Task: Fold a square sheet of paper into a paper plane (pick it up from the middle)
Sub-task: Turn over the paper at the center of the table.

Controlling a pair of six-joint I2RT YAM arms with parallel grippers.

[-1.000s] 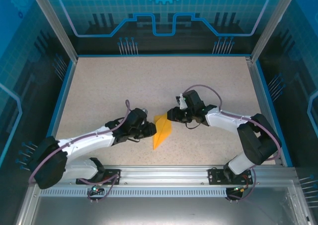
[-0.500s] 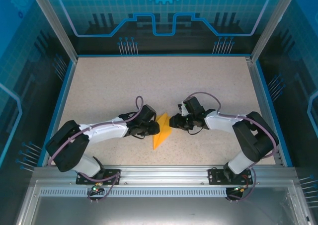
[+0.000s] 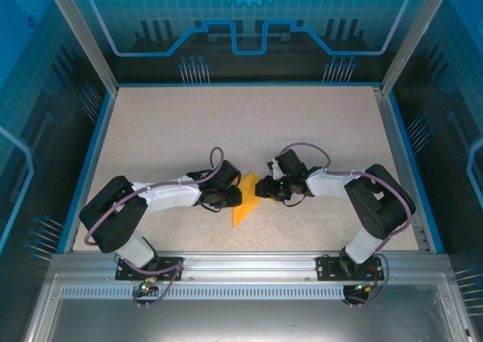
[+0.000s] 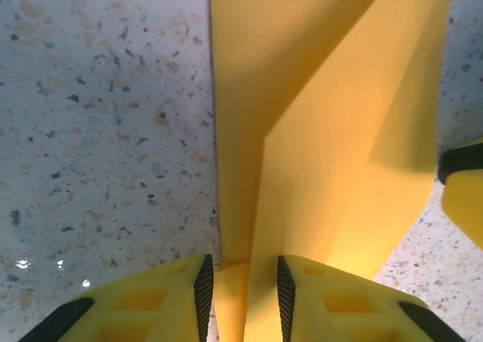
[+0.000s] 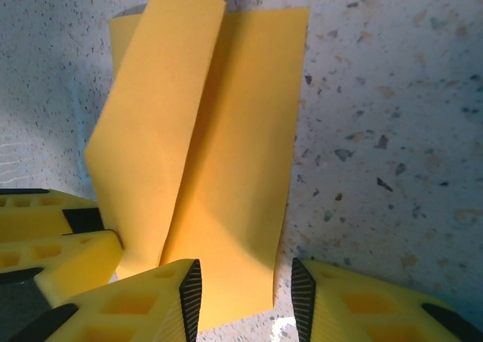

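The orange-yellow sheet of paper [image 3: 246,201] lies mid-table, folded into a narrow pointed dart with a raised centre crease, its tip toward the near edge. My left gripper [image 3: 235,196] meets it from the left. In the left wrist view the paper [image 4: 332,130] has a raised fold standing between the left gripper's [image 4: 244,297] parted pads [image 4: 204,291], not pinched. My right gripper [image 3: 261,189] comes in from the right. Its jaws [image 5: 245,300] stand open astride the edge of the paper [image 5: 226,168], which lies flat under them. A left finger [image 5: 72,260] shows beside the paper there.
The speckled table [image 3: 226,123] has free room behind and on both sides of the paper. A blue rim [image 3: 96,149] bounds it, and an aluminium rail [image 3: 249,265] with the arm bases runs along the near edge.
Both grippers have closed in on the paper from either side and lowered toward the table. The left arm's elbow swung in toward the middle. The paper has barely shifted.
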